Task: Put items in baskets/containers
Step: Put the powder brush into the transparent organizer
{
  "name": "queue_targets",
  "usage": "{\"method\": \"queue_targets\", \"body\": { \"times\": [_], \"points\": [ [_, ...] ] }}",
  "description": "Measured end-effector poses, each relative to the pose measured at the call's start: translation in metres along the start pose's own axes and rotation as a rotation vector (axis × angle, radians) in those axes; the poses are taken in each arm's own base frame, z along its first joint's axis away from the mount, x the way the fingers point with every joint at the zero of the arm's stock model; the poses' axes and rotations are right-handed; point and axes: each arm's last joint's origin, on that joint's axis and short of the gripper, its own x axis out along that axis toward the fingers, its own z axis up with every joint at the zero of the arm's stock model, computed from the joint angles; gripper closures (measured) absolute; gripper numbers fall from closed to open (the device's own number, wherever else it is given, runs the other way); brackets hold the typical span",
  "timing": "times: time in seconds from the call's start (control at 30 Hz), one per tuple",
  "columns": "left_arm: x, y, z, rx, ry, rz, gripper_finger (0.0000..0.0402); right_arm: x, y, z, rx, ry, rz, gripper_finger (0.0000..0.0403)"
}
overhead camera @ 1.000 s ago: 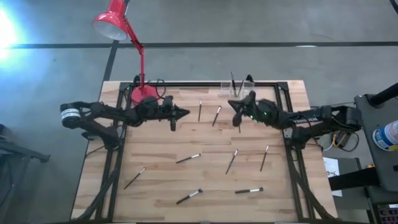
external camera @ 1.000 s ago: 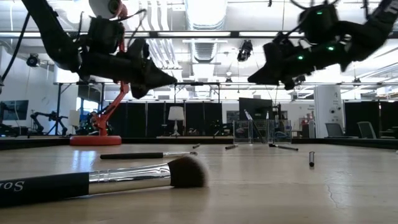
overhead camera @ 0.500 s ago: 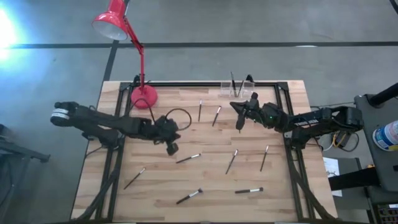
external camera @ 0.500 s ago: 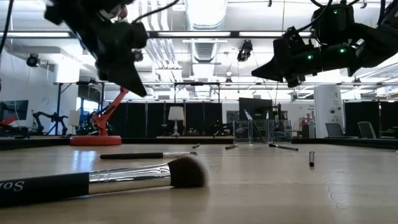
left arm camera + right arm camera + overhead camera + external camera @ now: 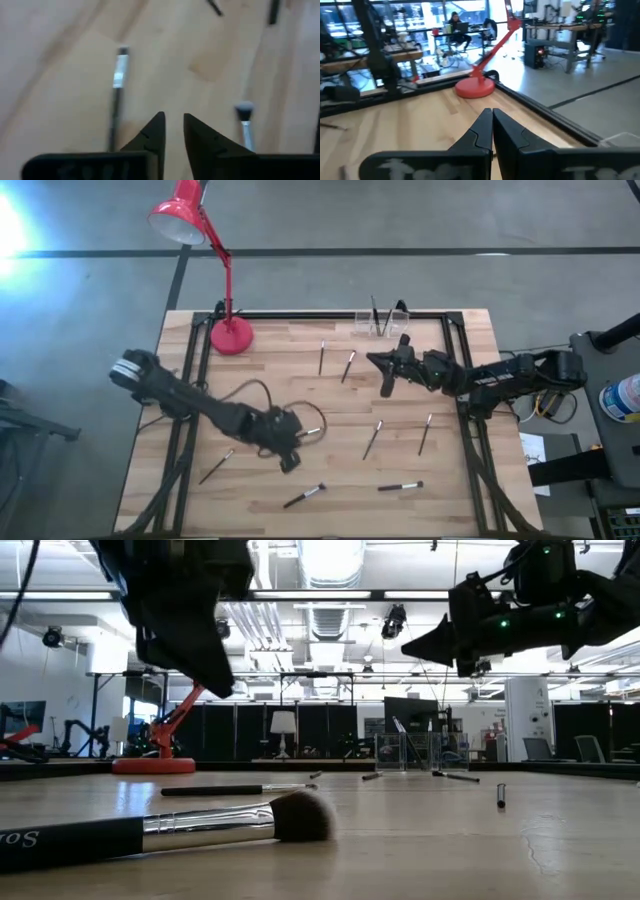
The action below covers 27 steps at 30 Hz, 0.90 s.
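Note:
Several thin dark-handled makeup brushes lie flat and scattered on the wooden table (image 5: 250, 380), for instance one (image 5: 372, 439) and another (image 5: 400, 486). The clear organiser (image 5: 383, 323) stands at the far edge with two brushes upright in it. My left gripper (image 5: 290, 463) hangs over the table's middle near part, pointing down, its fingers a narrow gap apart, above bare wood between two brushes (image 5: 118, 85) (image 5: 244, 117). My right gripper (image 5: 372, 359) is shut and raised in front of the organiser, pointing toward the lamp base (image 5: 475, 89).
A red desk lamp (image 5: 185, 220) stands with its base (image 5: 231, 336) on the far left corner. A large brush (image 5: 200, 830) lies close to the low camera at the near edge. A black metal frame (image 5: 300, 314) runs along the table's far and side edges.
My left arm has swung away from the lamp base toward the table's near edge. Its gripper has tipped from level to pointing down over the brushes. The brushes have not moved.

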Motion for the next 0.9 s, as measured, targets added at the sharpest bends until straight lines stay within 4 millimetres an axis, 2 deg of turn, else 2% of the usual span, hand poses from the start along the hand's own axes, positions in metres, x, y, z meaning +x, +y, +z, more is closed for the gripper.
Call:
{"method": "queue_targets", "body": {
  "times": [0.13,0.27,0.57,0.7,0.9],
  "points": [
    [0.018,-0.036,-0.002,0.031,0.017,-0.009,0.0302,-0.002,0.011,-0.002,0.002,0.011,0.05,0.0394],
    [0.038,-0.066,-0.008,0.044,0.048,0.06,0.0276,-0.006,0.022,-0.007,0.011,0.042,0.105,0.0394],
    [0.077,-0.126,-0.013,0.043,0.104,0.101,0.0245,-0.013,0.04,-0.01,0.008,0.052,0.188,0.0394],
    [0.087,-0.137,-0.014,0.039,0.129,0.166,0.0243,-0.016,0.046,-0.011,0.02,0.06,0.214,0.0394],
    [0.101,-0.136,-0.019,0.03,0.133,0.24,0.0242,-0.019,0.054,-0.014,0.013,0.089,0.251,0.0394]
  ]
}}
